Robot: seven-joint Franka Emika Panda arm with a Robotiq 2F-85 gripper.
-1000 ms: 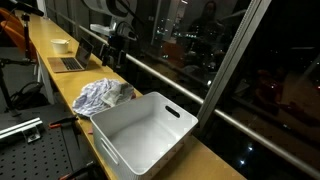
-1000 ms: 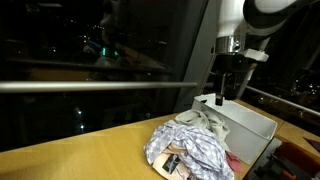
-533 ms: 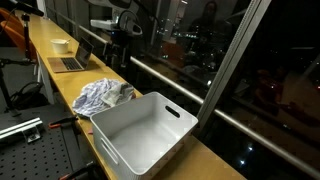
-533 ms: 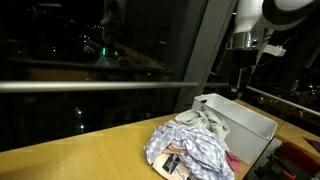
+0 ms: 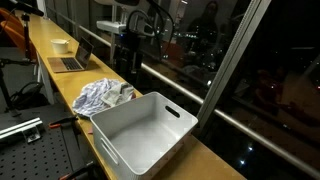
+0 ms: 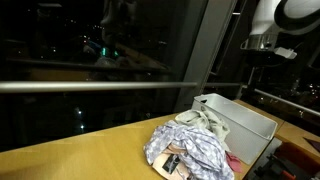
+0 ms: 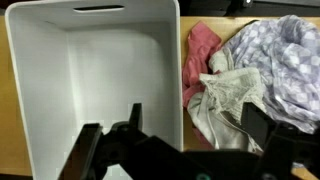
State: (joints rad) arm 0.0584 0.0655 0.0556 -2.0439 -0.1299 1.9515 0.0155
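My gripper hangs open and empty, high above the wooden table, and it also shows in an exterior view. In the wrist view its two fingers straddle the right wall of a white plastic bin. The bin is empty and shows in both exterior views. Beside it lies a pile of clothes: a grey-white patterned cloth, a beige lacy piece and a pink piece against the bin wall.
A laptop and a small cream bowl sit further along the table. A dark window with a metal frame post runs along the table's far edge. A perforated metal board lies at the near side.
The arm has risen and moved sideways from above the clothes pile toward the bin. The gripper stays open and empty. Clothes and bin have not moved.
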